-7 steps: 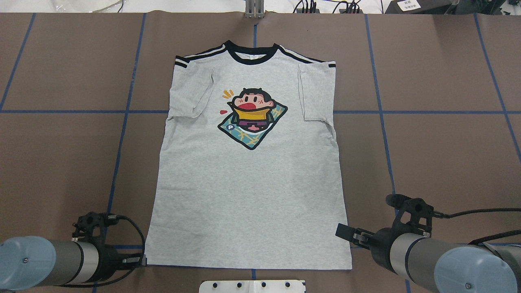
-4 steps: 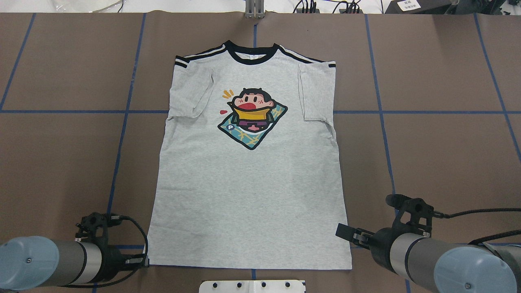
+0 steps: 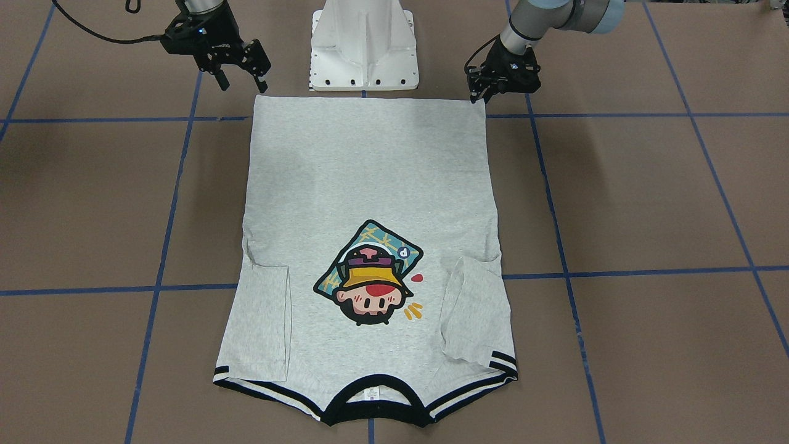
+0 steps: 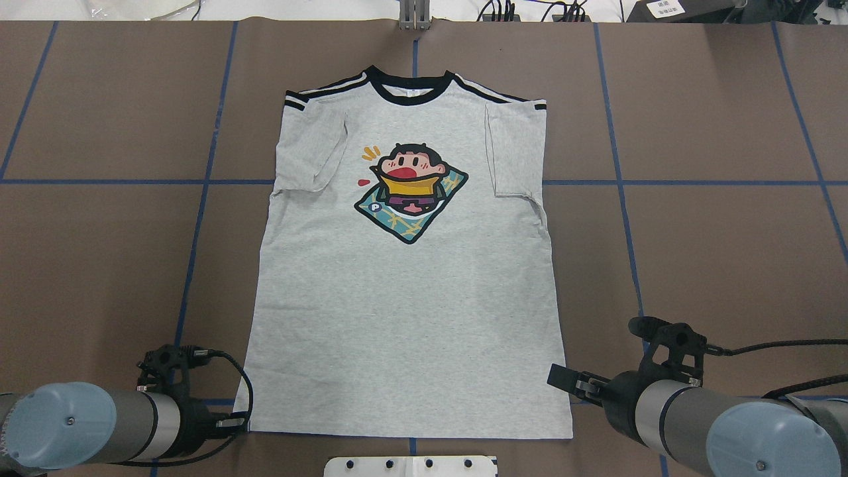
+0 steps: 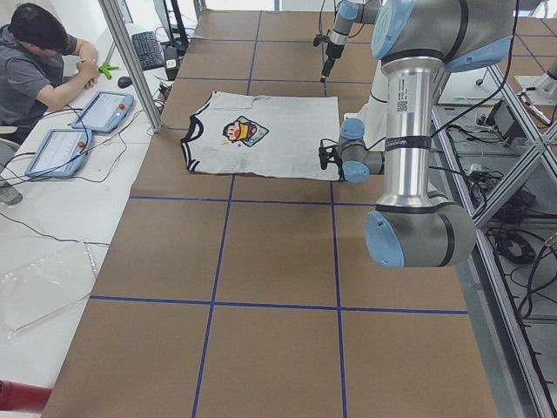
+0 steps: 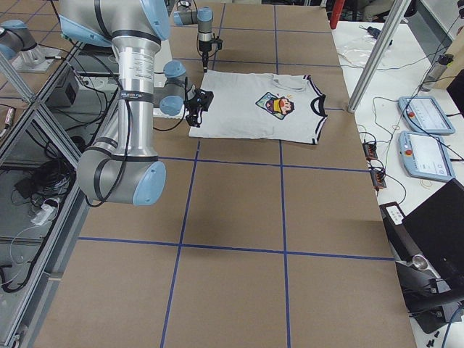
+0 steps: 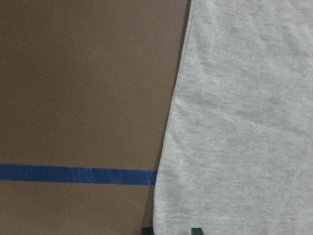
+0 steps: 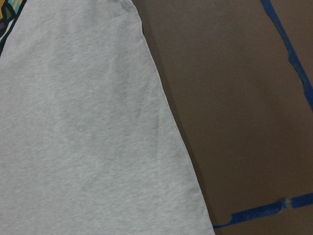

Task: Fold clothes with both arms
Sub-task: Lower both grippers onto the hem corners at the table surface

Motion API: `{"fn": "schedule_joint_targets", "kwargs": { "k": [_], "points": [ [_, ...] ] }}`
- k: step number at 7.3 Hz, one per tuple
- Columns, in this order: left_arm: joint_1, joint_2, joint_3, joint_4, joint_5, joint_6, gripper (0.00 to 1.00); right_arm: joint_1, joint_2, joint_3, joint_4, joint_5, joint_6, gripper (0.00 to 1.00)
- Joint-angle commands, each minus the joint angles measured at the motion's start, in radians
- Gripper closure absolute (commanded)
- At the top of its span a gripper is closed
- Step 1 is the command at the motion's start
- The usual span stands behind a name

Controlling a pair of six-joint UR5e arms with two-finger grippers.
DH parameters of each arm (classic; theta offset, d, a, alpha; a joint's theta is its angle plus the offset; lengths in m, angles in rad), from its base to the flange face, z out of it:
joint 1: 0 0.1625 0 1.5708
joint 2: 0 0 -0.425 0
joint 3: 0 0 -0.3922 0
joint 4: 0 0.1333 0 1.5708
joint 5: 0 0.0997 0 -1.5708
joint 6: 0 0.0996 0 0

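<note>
Brown tabletop (image 4: 729,252) is carrying the T-shirt (image 4: 404,318) flat, sleeves tucked in, while my left gripper (image 4: 237,421), jaws closing, is staying still at its near hem corner and my right gripper (image 3: 243,75) is waiting spread beside the other, readying the lift.

Slid slightly to the right in the overhead view with the left gripper (image 4: 242,420), a small step at first and then a larger one; ended at the near-left hem corner (image 4: 252,428) of the T-shirt (image 4: 404,311); carried the wrist and the light-blue joint cap (image 4: 63,424) the same way, further into the picture; left that hem corner where it was on the table, the lower left edge of the cloth the same as before.
</note>
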Motion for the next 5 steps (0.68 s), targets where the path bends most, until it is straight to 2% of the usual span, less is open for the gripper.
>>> {"fn": "schedule_joint_targets", "kwargs": {
  "k": [1,3,5],
  "points": [
    [-0.005,0.001,0.001,0.001,0.000,0.001,0.69,-0.001,0.000,0.000,-0.001,0.000,0.000,0.00],
    [-0.005,0.004,0.001,0.001,0.000,0.001,1.00,-0.004,-0.003,-0.002,-0.001,0.000,0.000,0.00],
    [-0.016,0.005,-0.019,0.001,0.000,0.002,1.00,-0.017,-0.021,-0.002,0.002,-0.002,0.005,0.00]
  ]
}}
